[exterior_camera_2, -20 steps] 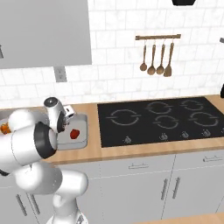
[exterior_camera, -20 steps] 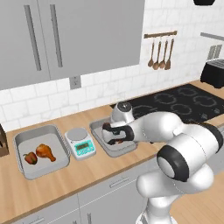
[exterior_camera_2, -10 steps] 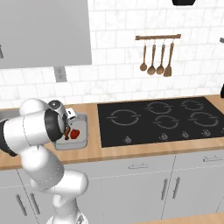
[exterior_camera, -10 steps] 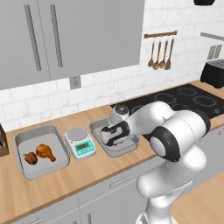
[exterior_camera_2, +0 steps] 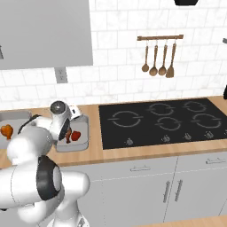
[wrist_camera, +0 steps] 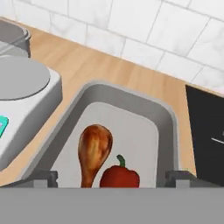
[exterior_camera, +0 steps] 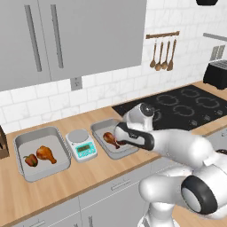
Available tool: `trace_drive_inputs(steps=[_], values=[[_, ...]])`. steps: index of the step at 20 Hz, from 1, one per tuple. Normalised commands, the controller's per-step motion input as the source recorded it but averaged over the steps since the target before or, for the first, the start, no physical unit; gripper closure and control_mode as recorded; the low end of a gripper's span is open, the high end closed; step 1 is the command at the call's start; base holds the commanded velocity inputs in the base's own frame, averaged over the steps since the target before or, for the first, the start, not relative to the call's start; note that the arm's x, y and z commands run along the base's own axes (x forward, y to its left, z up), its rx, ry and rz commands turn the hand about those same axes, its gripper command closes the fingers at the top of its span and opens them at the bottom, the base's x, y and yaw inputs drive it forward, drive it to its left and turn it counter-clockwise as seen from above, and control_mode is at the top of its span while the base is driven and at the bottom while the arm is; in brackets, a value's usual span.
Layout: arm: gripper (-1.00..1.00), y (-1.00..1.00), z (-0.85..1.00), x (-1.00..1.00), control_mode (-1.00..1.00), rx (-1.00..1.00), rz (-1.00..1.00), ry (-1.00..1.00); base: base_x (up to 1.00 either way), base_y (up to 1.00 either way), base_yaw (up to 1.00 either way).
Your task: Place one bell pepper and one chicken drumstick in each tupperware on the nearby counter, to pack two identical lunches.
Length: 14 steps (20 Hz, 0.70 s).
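The right tupperware point(wrist_camera: 131, 94) holds a chicken drumstick point(wrist_camera: 93, 152) and a red bell pepper point(wrist_camera: 119, 177) lying side by side. My gripper point(wrist_camera: 113, 178) hangs just above them, open, its two fingertips point(wrist_camera: 43, 177) wide apart on either side of the food. From the left base view the gripper point(exterior_camera: 116, 136) sits over that tupperware point(exterior_camera: 99, 128) and its drumstick point(exterior_camera: 109, 138). The left tupperware point(exterior_camera: 22, 142) holds a second bell pepper point(exterior_camera: 30, 159) and drumstick point(exterior_camera: 46, 154). Both tubs stand on the wooden counter point(exterior_camera: 102, 170).
A small white scale point(exterior_camera: 82, 144) with a teal display stands between the two tubs. The black cooktop point(exterior_camera_2: 164, 122) lies to the right of the right tupperware point(exterior_camera_2: 84, 142). Wooden utensils point(exterior_camera_2: 157, 60) hang on the tiled wall.
The gripper went from shut to wide open over the right tub, and a drumstick now lies there beside the pepper. The arm's elbow swung lower and to the right.
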Motion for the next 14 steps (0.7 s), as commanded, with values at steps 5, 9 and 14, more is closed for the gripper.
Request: trace_drive_inputs(steps=[5, 9, 14], values=[[-1.0, -0.65, 1.0, -1.0, -1.0, 0.17, -0.05, -0.52, 0.0, 0.0, 0.0], [-1.0, -0.59, 1.0, -1.0, -1.0, 0.18, -0.09, -0.42, 0.0, 0.0, 0.0], [-1.0, -0.65, 1.0, -1.0, -1.0, 0.16, -0.02, -0.4, 0.0, 0.0, 0.0]])
